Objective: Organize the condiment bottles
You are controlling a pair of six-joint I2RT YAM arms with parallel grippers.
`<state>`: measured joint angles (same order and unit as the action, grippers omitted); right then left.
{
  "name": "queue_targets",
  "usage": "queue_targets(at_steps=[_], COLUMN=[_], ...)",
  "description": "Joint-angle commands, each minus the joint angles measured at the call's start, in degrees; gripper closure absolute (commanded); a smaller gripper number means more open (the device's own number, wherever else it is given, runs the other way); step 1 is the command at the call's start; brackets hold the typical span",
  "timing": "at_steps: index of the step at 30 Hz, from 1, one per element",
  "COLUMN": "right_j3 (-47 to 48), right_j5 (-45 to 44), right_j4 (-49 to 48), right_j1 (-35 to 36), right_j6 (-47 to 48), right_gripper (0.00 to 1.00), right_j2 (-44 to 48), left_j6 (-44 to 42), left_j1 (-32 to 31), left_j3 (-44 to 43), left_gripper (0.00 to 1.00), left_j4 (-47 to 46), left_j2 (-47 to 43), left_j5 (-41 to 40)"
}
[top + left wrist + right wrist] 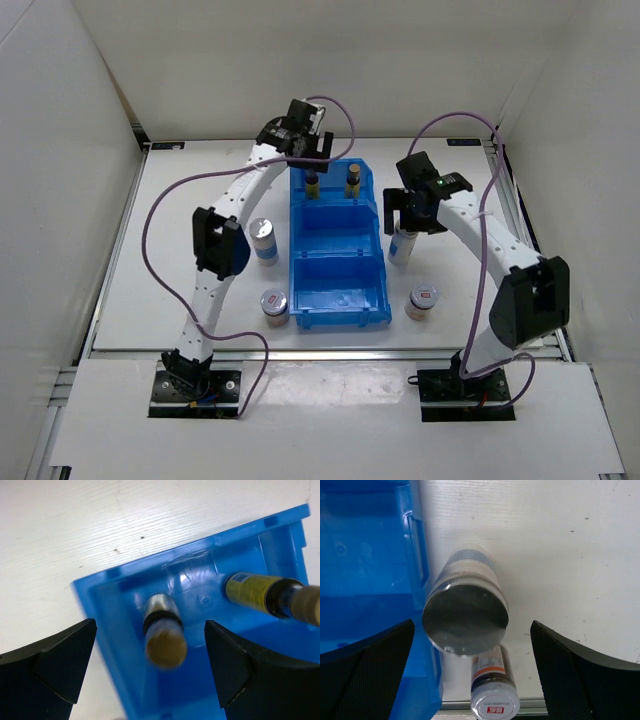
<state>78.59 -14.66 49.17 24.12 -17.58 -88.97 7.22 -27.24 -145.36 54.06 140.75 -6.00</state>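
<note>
Two brown yellow-labelled bottles (pixel 312 184) (pixel 353 180) with tan caps stand in the far compartment of the blue bin (pixel 338 262). My left gripper (pixel 308 150) is open above the left one (pixel 162 630), apart from it; the other bottle (pixel 270 596) is to its right. My right gripper (pixel 414 212) is open above a white silver-topped shaker (pixel 402 245) (pixel 465 611) standing just right of the bin. The second shaker (pixel 264 240) stands left of the bin. One short jar (pixel 274 306) is at the front left, the other (pixel 422 301) (pixel 493 689) at the front right.
The bin's middle and near compartments hold nothing. The bin wall (pixel 422 555) is close beside the right shaker. White enclosure walls ring the table (pixel 180 230); its front edge is just past the jars.
</note>
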Motion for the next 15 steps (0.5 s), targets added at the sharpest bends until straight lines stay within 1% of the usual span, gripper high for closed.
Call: queue_targets(at_steps=[1,2,3,4,5,8,9,11,12,13,15], right_j3=[4.1,4.1,4.9,5.7,5.7,5.2,5.2,4.6,3.9,3.9,3.9], right_j5=[0.1,0.1,0.1,0.6,0.6,0.6,0.6,0.6,0.1,-0.5,-3.6], right_j4=[0.1,0.1,0.7,0.8,1.5,1.5,1.5,0.9,0.9,0.9,0.9], right_j1=[-0.7,-0.7,-0.7,-1.3,-1.3,-1.3,-1.3,-1.3,-1.3,-0.7,0.0], right_j6=[-0.9,-1.5,-1.5,-2.1,-2.7,-3.3,-3.3,-3.3,-3.9,-3.9,-4.7], right_gripper=[0.00,0.00,0.00,0.00,0.02,0.19,0.33,0.49,0.56,0.69,0.81], right_j2=[-3.4,-5.1,-5.9,-6.7,-8.0,-8.9,-8.9,-7.6,-7.1,-5.6,-3.7], left_j6=[3.3,4.1,5.7,6.4,7.5,7.5,7.5,7.5,7.5,7.5,7.5], left_j1=[0.3,1.3,1.9,2.6,3.9,5.6,6.5,7.3,7.9,7.9,9.8], left_j3=[3.1,4.9,8.5,10.5,15.0,21.0,25.1,29.5,34.5,37.1,42.7], left_gripper=[0.00,0.00,0.00,0.00,0.00,0.00,0.00,0.00,0.00,0.00,0.00], left_j4=[-0.4,-0.4,-0.4,-0.4,-0.4,-0.4,-0.4,-0.9,-1.4,-1.9,-4.1], left_j2=[-15.7,-17.9,-20.0,-24.1,-26.3,-34.0,-35.9,-40.8,-42.5,-44.0,-48.4], left_j5=[-4.2,-4.2,-4.2,-4.2,-4.2,-4.2,-4.2,-6.1,-7.3,-7.3,-7.8])
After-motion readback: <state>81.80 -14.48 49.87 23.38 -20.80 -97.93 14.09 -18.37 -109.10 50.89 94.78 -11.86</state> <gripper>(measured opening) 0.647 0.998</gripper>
